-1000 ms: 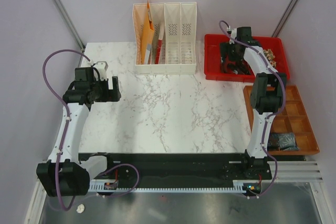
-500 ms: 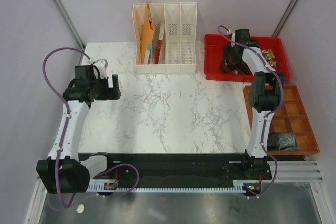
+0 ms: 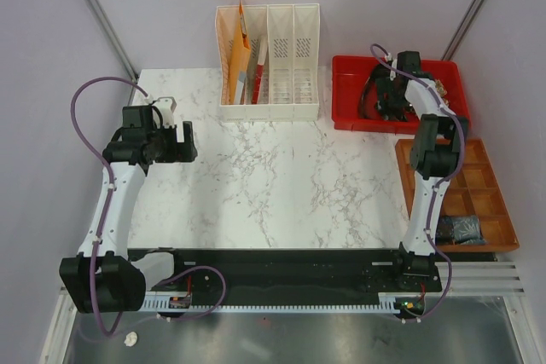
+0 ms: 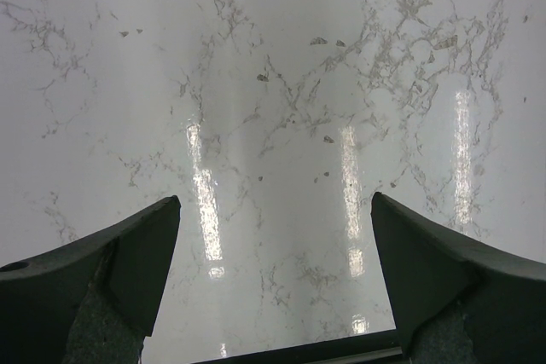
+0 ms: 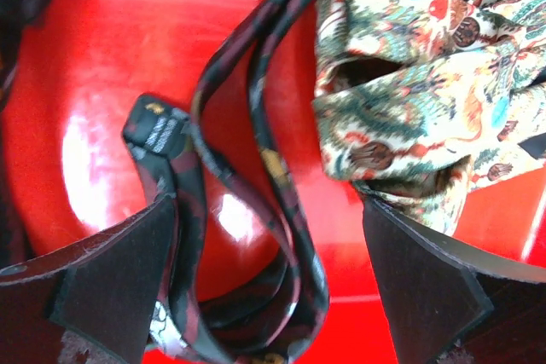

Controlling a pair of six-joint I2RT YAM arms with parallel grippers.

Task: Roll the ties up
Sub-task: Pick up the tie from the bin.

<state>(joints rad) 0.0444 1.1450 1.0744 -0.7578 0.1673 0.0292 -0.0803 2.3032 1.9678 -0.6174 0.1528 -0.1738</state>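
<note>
In the right wrist view a dark maroon tie point(image 5: 256, 236) lies looped in the red bin point(image 5: 102, 83), and a pale paisley tie point(image 5: 409, 91) lies bunched to its right. My right gripper point(image 5: 269, 236) is open above the bin, its jaws on either side of the dark tie's loop, holding nothing. In the top view the right gripper point(image 3: 394, 100) hangs over the red bin point(image 3: 350, 74), and the paisley tie point(image 3: 440, 88) shows at the bin's right. My left gripper point(image 4: 273, 236) is open and empty over bare marble, at the table's left in the top view point(image 3: 181, 144).
A white file rack point(image 3: 269, 61) with orange folders point(image 3: 239, 61) stands at the back centre. An orange compartment tray point(image 3: 478, 193) sits at the right edge, with a dark rolled item point(image 3: 461, 229) in a near compartment. The marble table point(image 3: 273, 176) spans the middle.
My right gripper has moved to the right over the red bin. The left arm has hardly moved.
</note>
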